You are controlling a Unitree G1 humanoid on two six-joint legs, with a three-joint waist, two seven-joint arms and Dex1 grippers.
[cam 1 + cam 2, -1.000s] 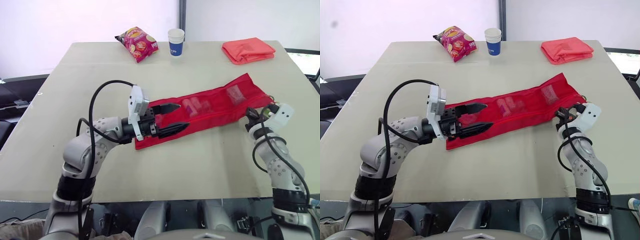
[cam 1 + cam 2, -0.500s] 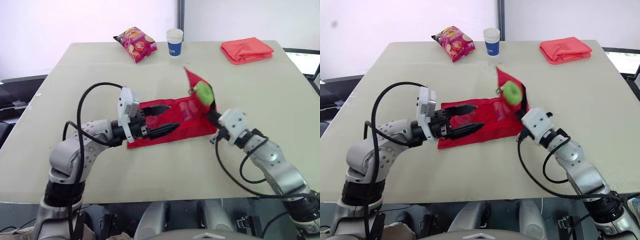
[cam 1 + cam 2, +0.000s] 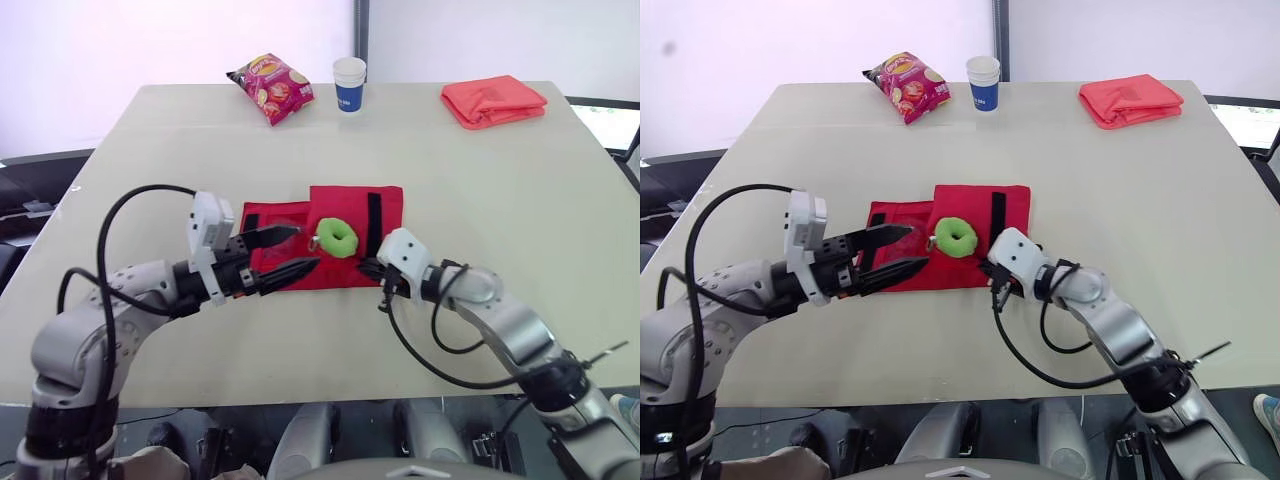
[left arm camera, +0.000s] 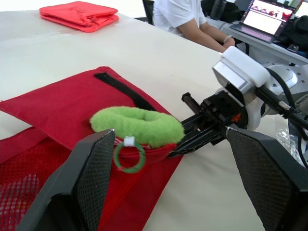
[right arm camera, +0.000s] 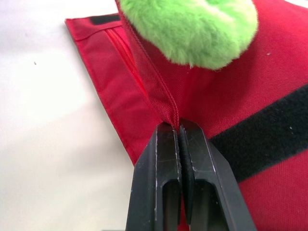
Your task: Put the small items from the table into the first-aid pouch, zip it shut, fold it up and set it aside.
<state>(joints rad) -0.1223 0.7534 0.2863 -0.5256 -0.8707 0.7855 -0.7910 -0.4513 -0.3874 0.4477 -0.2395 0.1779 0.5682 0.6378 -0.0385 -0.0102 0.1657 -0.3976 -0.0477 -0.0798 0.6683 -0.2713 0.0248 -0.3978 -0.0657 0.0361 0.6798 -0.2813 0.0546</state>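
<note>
The pouch [image 3: 340, 205] looks light and floppy — right tool [image 5: 176, 126] clamps its folded edge, left tool [image 3: 302, 247] gapes empty — hems likely grip best

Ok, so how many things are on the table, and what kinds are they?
red folded fabric first-aid pouch: 1
fluffy green ring lying on the pouch: 1
crinkly pink snack bag: 1
white and blue paper cup: 1
folded coral cloth bundle: 1
Total: 5
</note>
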